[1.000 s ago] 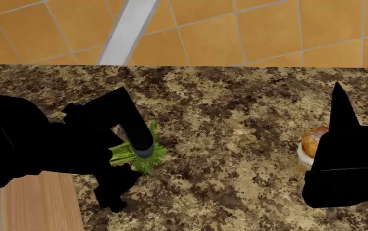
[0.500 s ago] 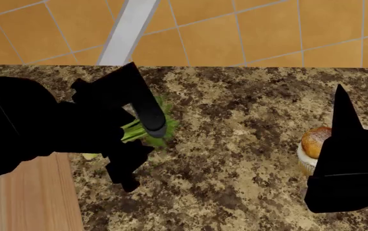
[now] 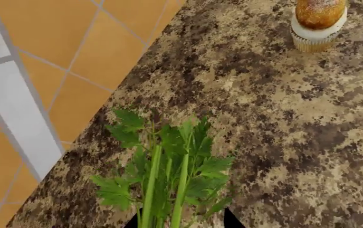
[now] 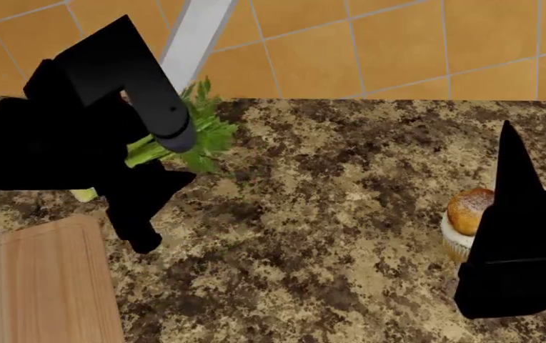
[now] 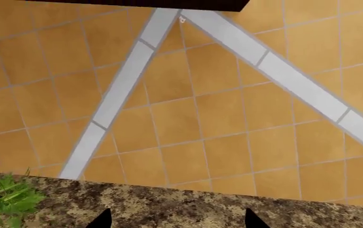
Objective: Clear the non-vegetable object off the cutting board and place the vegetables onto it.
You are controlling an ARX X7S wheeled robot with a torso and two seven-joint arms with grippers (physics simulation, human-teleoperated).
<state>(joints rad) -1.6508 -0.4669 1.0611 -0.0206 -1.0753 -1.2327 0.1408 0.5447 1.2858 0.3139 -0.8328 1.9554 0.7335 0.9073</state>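
Observation:
My left gripper [image 4: 154, 168] is shut on the pale green celery stalk [image 4: 199, 132] and holds it above the counter near the back edge, leafy top pointing away from the gripper. In the left wrist view the celery [image 3: 168, 175] stands between the two fingertips of the left gripper [image 3: 181, 222]. The cupcake [image 4: 466, 211] stands on the counter at the right, off the board, also seen in the left wrist view [image 3: 320, 21]. My right gripper [image 4: 516, 214] hangs just in front of it, open and empty [image 5: 178, 221]. The cutting board [image 4: 35, 286] lies at the lower left. The dark green vegetable is out of view.
The speckled stone counter [image 4: 330, 214] ends at an orange tiled wall [image 4: 397, 43] with a grey stripe [image 4: 192, 43]. The celery leaves also show at the edge of the right wrist view [image 5: 7, 199].
My left gripper has lifted the celery off the counter and carried it up and toward the back wall. More of the board now shows. The right arm and cupcake have not moved.

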